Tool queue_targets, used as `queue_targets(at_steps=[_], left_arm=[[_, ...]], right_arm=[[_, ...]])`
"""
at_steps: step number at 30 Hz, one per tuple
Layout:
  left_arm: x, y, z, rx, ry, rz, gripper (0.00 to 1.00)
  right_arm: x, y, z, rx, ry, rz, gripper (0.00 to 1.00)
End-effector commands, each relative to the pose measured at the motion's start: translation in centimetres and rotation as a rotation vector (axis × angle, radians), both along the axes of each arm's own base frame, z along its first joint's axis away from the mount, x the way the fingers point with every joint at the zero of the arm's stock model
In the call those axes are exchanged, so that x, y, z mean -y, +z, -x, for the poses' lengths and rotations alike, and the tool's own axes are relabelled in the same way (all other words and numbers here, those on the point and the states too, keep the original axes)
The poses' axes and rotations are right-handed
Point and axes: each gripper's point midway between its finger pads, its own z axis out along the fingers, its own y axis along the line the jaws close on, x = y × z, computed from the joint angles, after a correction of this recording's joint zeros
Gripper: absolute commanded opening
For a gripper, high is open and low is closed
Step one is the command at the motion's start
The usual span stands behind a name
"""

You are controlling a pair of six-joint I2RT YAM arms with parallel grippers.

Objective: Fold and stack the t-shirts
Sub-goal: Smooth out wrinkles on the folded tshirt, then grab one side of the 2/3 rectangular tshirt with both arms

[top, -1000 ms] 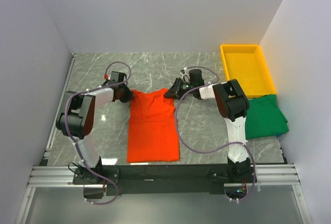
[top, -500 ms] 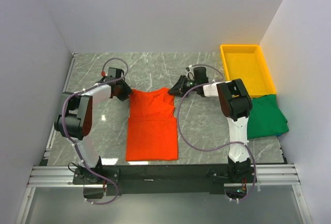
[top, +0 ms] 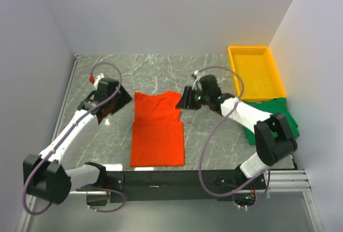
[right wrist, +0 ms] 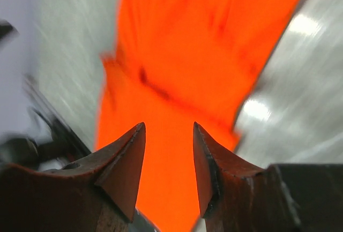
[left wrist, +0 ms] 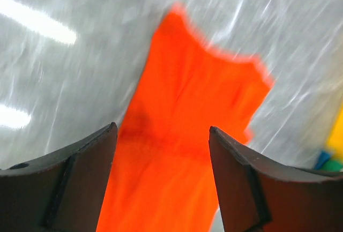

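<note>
The orange-red t-shirt (top: 158, 130) lies flat at mid-table, folded into a narrow strip with its collar end towards the back. My left gripper (top: 121, 100) hovers just off its upper left corner, open and holding nothing. In the left wrist view the cloth (left wrist: 198, 109) shows beyond the spread left gripper (left wrist: 163, 130). My right gripper (top: 184, 98) is at the upper right corner, also open. In its wrist view, the right gripper (right wrist: 169, 127) has the shirt (right wrist: 203, 55) and bare table visible past it. The dark green t-shirt (top: 280, 110) lies at the right, partly under my right arm.
A yellow plastic tray (top: 257, 74) stands at the back right, just behind the green shirt. White walls close in the table on the left, back and right. A metal rail runs along the near edge by the arm bases.
Both grippers were shut on the orange shirt's top corners and have opened and let go. Both arms have swung outwards, and the shirt's top edge now lies flat.
</note>
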Motion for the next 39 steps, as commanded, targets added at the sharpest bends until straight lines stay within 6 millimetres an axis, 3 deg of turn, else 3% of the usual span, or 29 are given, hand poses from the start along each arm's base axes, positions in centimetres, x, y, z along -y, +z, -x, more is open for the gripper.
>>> queue_targets(at_steps=[1,3,4,6,7,10,16,22,29,35,39], left_arm=[[-0.4,-3.6,6.7,-0.169,-0.022,-0.106,0.74],[0.5,-5.2,9.9,-0.236,-0.048,-0.095,0.72],[1.0,-5.0,10.8,-0.225,-0.064,-0.068,0.71],[2.3,-6.5,13.2,-0.268,-0.098,-0.019,0.70],[2.6,-6.4,13.8,-0.259,-0.108,0.005,0.70],[3.3,-8.1,15.5,-0.289,-0.123,0.041,0.68],[3.2,-9.5,16.7,-0.353,-0.132,-0.004,0.69],[3.5,-10.2,18.2,-0.394,-0.162,-0.018,0.69],[4.2,-11.2,20.3,-0.453,-0.208,-0.015,0.70],[5.3,-11.9,22.7,-0.518,-0.278,-0.036,0.70],[6.1,-11.9,23.9,-0.536,-0.291,-0.028,0.70]], right_arm=[[0.8,-3.8,6.6,-0.052,0.061,0.231,0.48],[0.5,-4.8,9.1,-0.062,0.097,0.297,0.48],[-0.5,-5.2,11.3,-0.059,0.153,0.318,0.48],[-0.7,-6.0,13.1,-0.071,0.186,0.361,0.47],[-1.4,-6.6,14.6,-0.080,0.234,0.379,0.47],[-1.5,-8.6,16.7,-0.141,0.287,0.408,0.47],[0.4,-12.5,17.8,-0.225,0.320,0.537,0.47],[3.3,-14.1,17.7,-0.249,0.270,0.666,0.47],[7.0,-14.3,16.9,-0.264,0.183,0.737,0.47],[7.5,-13.0,16.8,-0.264,0.159,0.715,0.47],[7.0,-10.6,17.2,-0.255,0.083,0.630,0.49]])
